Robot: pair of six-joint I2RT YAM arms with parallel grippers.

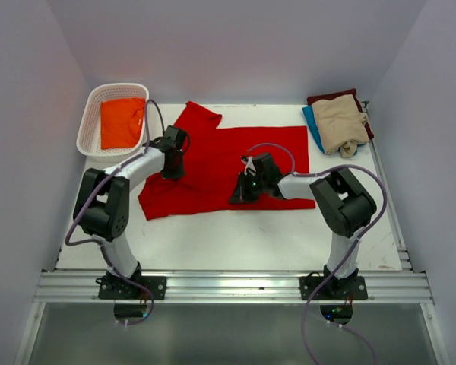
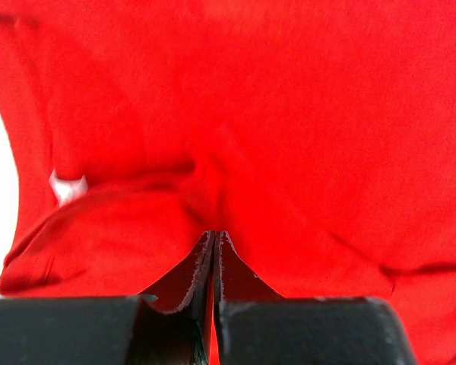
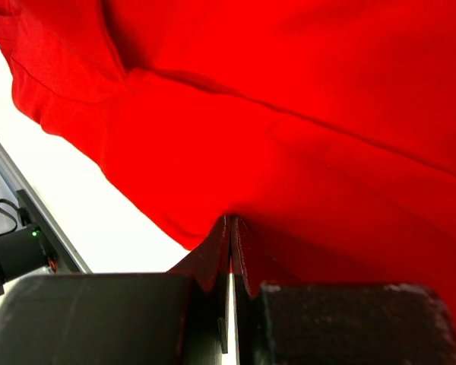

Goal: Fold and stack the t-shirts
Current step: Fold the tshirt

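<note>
A large bright red t-shirt [image 1: 235, 152] lies spread over the middle of the table. My left gripper [image 1: 172, 172] is down on its left part, and my right gripper [image 1: 240, 196] is at its near hem. In the left wrist view the jaws meet, my left gripper [image 2: 215, 234] shut on a raised pinch of the red t-shirt [image 2: 304, 114], with a small white tag [image 2: 67, 186] off to the left. In the right wrist view my right gripper [image 3: 231, 219] is shut on the edge of the red t-shirt [image 3: 289, 114].
A white slotted basket [image 1: 91, 114] at the back left holds an orange t-shirt [image 1: 121, 123]. At the back right a beige t-shirt [image 1: 340, 125] lies on a blue one [image 1: 311, 122] and a maroon one [image 1: 330, 97]. A metal rail [image 1: 235, 285] runs along the table's near edge.
</note>
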